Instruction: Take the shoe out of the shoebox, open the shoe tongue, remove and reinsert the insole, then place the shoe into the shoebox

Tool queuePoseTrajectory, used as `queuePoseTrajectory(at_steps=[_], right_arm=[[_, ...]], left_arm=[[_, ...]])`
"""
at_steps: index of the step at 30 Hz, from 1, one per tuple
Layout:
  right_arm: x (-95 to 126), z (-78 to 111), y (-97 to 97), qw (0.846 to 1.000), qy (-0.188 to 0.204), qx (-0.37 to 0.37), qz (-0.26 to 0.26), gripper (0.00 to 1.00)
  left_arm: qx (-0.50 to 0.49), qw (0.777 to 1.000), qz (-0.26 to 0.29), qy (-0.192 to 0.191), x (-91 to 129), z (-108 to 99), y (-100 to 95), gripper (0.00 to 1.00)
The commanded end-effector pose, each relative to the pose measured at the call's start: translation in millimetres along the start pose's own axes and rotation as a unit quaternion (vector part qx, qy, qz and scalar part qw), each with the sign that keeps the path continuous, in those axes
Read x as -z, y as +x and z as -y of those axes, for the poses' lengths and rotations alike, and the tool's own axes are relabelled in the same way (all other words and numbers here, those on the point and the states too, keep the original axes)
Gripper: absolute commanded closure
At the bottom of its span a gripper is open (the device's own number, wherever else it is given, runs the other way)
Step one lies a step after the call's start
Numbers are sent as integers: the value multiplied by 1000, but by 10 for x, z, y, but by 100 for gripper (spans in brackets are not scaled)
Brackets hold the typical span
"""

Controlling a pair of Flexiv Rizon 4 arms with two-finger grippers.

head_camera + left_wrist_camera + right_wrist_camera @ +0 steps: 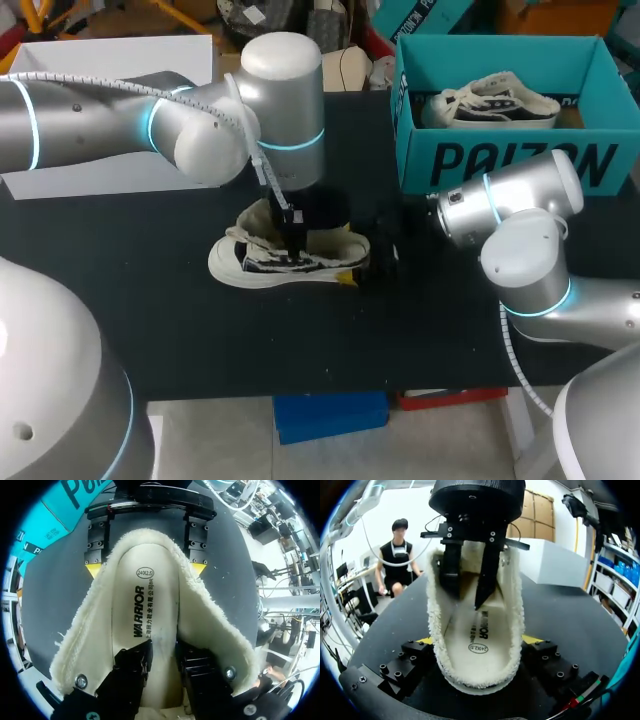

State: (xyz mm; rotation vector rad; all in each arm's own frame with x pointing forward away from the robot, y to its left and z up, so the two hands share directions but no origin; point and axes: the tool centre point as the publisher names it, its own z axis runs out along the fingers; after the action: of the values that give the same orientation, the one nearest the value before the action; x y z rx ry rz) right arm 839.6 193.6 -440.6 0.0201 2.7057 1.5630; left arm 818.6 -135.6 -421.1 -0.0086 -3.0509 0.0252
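From above, the shoe lies in the middle of the table, outside the teal shoebox, with our left gripper lowered into it. At our left wrist, that gripper's fingers stand slightly parted on the insole, gripping nothing. At our right wrist, our right gripper straddles the shoe's end, and both yellow tips seem to press against its sides.
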Motion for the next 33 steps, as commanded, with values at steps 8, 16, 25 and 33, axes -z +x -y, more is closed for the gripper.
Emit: queuePoseTrajectory(at_steps=[8,16,25,33], right_arm=[[-17,30,-19,1000,0,-1,1,100],[-17,30,-19,1000,0,-1,1,100],[-17,30,-19,1000,0,-1,1,100],[-17,30,-19,1000,0,-1,1,100]], left_arm=[[19,988,140,-58,-200,-59,24,65],[18,975,207,-82,-240,-167,-188,65],[55,957,280,-61,-134,-259,-441,71],[75,953,291,-34,-139,-267,-468,71]])
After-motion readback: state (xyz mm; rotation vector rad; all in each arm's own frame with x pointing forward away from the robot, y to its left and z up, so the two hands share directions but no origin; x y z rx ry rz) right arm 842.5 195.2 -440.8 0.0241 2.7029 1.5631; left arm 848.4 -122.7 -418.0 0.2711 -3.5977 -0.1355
